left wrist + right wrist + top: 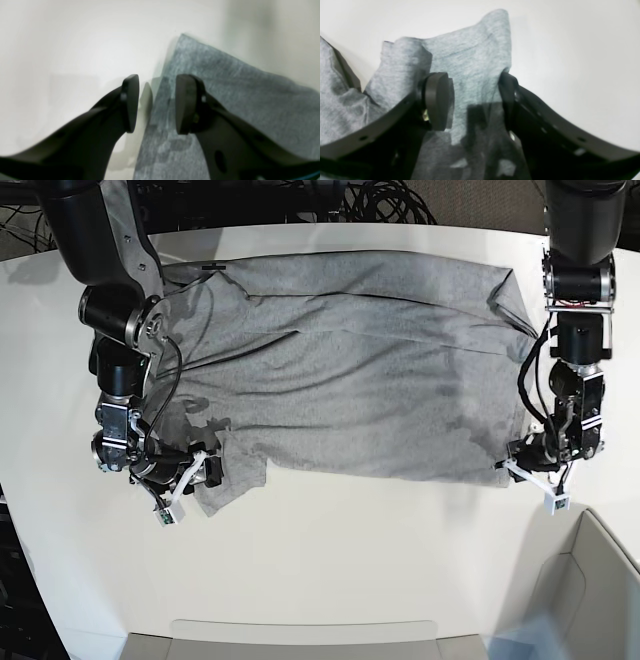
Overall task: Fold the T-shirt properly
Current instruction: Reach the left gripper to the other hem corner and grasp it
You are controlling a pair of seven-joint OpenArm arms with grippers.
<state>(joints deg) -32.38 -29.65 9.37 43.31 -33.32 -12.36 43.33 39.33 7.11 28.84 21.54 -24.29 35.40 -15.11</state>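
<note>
Across the white desk (330, 550) lies the T-shirt (350, 370), spread out rumpled, all folds judged outstanding. Left tool (156, 103) open astride its corner edge, gripping nothing; right tool (475, 100) open over bunched sleeve cloth. Ample bare desk toward near edge.
</note>
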